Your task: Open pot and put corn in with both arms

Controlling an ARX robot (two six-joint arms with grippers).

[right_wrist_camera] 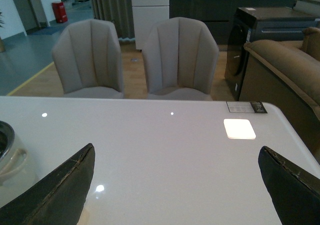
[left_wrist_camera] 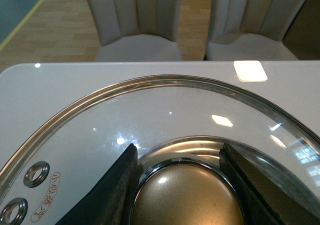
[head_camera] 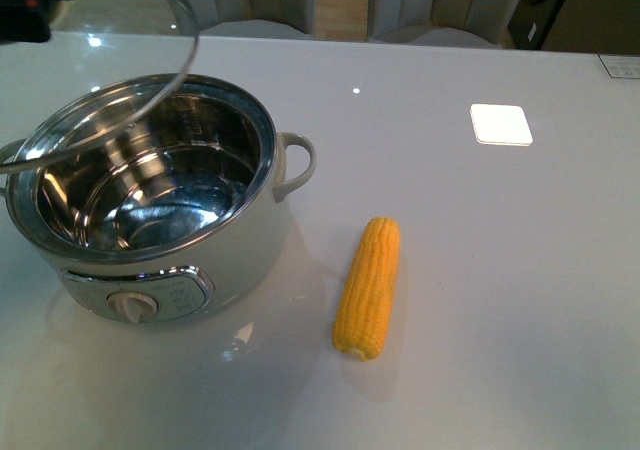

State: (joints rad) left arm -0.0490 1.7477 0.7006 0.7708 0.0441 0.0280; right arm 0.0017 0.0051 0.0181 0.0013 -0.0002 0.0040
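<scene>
While the lid point(head_camera: 110, 40) hangs tilted over the pot, step: opening done; corn not yet taken.
Left gripper point(left_wrist_camera: 178, 150): jaws clamped on the domed bronze lid knob point(left_wrist_camera: 187, 200); lid glass, steel-rimmed.
Pot point(head_camera: 250, 245): beneath left jaws; white wall, polished steel bowl.
Corn point(head_camera: 368, 287): yellow, kernelled, tapered; flat on table point(head_camera: 500, 270), outside both jaws.
Right gripper point(right_wrist_camera: 176, 150): jaws wide apart, empty; next, likely descend and straddle the cob.

**Home-style dining and living area**

A glossy white surface point(right_wrist_camera: 165, 150) carries a pot point(head_camera: 255, 255). One padded grey chair point(right_wrist_camera: 90, 57) and a second chair point(right_wrist_camera: 180, 55) stand at its far edge on a wood floor point(right_wrist_camera: 132, 67). A brown sofa point(right_wrist_camera: 280, 65) sits to one side, with dark cabinets point(right_wrist_camera: 210, 7) and a curtain point(right_wrist_camera: 107, 5) behind.
</scene>
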